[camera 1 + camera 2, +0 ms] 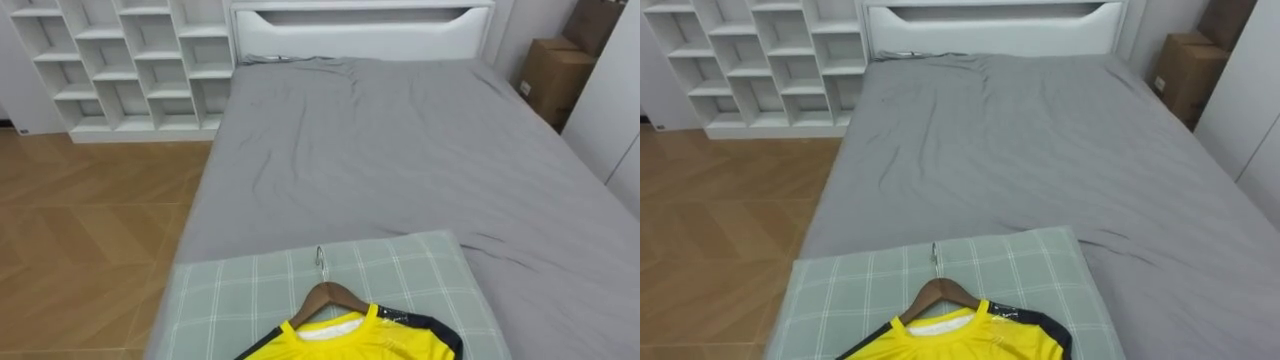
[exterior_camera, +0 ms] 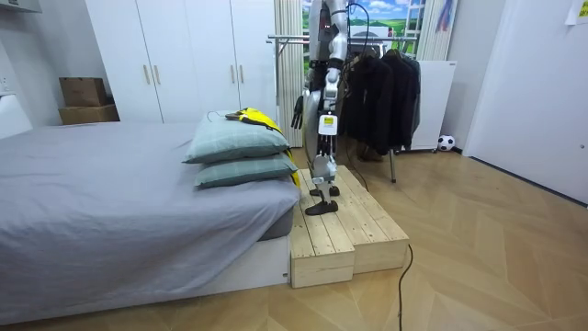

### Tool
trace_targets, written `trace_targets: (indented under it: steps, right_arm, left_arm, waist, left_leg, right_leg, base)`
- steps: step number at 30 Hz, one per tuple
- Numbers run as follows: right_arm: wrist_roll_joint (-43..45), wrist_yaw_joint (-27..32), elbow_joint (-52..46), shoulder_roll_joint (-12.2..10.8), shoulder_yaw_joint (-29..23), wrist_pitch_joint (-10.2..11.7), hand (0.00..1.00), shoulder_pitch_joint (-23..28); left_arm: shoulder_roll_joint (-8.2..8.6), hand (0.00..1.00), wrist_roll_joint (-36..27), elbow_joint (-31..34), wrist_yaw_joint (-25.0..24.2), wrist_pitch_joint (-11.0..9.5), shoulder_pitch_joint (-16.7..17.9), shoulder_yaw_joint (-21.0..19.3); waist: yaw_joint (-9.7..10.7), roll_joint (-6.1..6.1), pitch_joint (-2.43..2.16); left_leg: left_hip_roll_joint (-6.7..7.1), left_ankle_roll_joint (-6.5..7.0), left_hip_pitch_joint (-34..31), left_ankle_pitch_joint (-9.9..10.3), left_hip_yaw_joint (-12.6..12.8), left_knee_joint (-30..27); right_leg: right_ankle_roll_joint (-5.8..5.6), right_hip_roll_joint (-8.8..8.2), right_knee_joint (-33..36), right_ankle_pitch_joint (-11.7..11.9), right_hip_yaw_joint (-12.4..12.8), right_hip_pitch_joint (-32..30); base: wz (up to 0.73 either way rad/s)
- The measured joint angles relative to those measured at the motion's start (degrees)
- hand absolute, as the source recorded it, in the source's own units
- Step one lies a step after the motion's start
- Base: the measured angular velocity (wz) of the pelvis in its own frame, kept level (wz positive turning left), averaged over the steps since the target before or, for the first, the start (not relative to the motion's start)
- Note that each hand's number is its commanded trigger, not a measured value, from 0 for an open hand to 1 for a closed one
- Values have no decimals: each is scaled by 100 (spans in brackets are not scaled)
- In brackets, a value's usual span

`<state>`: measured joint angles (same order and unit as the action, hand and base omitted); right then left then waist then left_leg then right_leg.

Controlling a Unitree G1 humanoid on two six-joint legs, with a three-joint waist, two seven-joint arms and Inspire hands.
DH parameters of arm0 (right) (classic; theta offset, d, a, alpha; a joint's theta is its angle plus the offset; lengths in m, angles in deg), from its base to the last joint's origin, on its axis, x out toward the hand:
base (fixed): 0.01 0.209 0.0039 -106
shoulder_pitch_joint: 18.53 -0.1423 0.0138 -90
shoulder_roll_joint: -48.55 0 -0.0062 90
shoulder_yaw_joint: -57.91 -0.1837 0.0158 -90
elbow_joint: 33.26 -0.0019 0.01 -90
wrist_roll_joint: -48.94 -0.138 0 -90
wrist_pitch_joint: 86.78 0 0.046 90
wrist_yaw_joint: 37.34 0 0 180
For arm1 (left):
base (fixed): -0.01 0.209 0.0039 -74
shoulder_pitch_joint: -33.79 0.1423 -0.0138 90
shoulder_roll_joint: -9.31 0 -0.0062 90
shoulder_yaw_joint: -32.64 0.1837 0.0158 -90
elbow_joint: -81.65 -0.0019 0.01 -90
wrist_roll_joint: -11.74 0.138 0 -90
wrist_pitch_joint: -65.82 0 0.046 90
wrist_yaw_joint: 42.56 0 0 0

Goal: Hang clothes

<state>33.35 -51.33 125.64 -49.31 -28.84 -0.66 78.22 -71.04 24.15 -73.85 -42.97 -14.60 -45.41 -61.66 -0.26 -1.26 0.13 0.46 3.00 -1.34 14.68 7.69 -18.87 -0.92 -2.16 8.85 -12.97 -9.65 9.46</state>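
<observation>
A yellow shirt [image 1: 350, 342] with dark sleeves lies on a wooden hanger [image 1: 330, 294], whose metal hook [image 1: 320, 262] points toward the headboard. It rests on a green checked pillow [image 1: 240, 300] at the near end of the bed. In the room view the shirt [image 2: 255, 117] tops two stacked pillows [image 2: 234, 140]. I stand upright on a wooden platform [image 2: 344, 230] at the bed's foot, facing the bed. My right hand [image 2: 299, 110] hangs with loose fingers just past the pillows. My left hand [image 2: 324, 124] hangs at my side.
The grey bed [image 1: 420, 150] stretches ahead to a white headboard [image 1: 360, 30]. White cube shelves [image 1: 120, 60] stand to the left and cardboard boxes [image 1: 555, 75] to the right. Behind me a clothes rack [image 2: 386, 87] holds dark garments; a small ball [image 2: 446, 142] lies on the floor.
</observation>
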Motion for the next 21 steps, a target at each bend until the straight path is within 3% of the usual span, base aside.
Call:
trace_targets:
  steps: [6, 21]
  right_arm:
    - [-115, 15, 40, 0, -7, -55, 0, 5]
    - [-271, 24, 46, 7, -62, -99, 0, 9]
  left_arm:
    - [13, 0, -171, -99, 216, 4, 31, -2]
    - [15, 0, -691, -64, 570, -43, 183, -322]
  waist:
    - [3, 4, 27]
    - [-13, 21, 22]
  left_leg:
    - [0, 1, 130, 22, -7, -6]
    - [-21, -3, 208, 33, -23, -59]
  right_leg:
    - [0, 2, -13, 0, -5, 142]
    - [0, 21, -4, 0, -9, 245]
  base:
    - [0]
    - [0]
